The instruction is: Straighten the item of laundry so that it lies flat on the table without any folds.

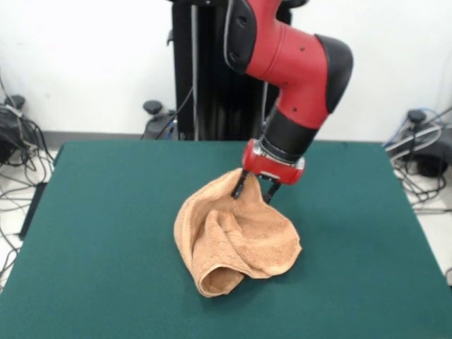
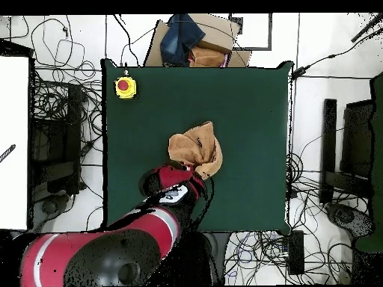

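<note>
Near the middle of the table (image 1: 106, 233), my gripper (image 1: 255, 188) has its two fingers pinched on the far edge of the towel (image 1: 233, 240), pulling it up a bit. The towel is bunched up with big folds. A yellow box with a red button (image 2: 125, 87) sits in one corner

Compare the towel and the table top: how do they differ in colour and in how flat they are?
The towel is light orange-tan; the table is dark green. The towel is crumpled into folds, with one part lifted at the gripper; the table top lies flat and smooth. The towel covers only a small patch near the middle; the table is far wider. Both look matte and soft-surfaced.
</note>
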`<state>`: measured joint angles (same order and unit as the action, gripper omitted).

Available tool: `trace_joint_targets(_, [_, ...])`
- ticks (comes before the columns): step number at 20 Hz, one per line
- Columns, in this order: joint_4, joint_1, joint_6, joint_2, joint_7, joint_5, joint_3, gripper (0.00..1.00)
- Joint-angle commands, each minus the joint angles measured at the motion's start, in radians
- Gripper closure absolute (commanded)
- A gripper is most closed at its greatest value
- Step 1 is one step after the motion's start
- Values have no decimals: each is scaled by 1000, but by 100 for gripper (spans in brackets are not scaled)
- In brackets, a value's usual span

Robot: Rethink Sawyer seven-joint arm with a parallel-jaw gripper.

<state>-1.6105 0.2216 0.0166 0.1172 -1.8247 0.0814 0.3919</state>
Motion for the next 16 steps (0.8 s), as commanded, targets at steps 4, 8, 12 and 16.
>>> trace_joint_targets(4, [84,159,-44,-261,-182,85,145,0])
trace_joint_targets(8, [87,209,-68,-319,-212,126,196,0])
trace_joint_targets(12, [49,165,-101,-258,-211,111,139,0])
trace_joint_targets(16, [-2,143,-75,-142,-209,91,97,0])
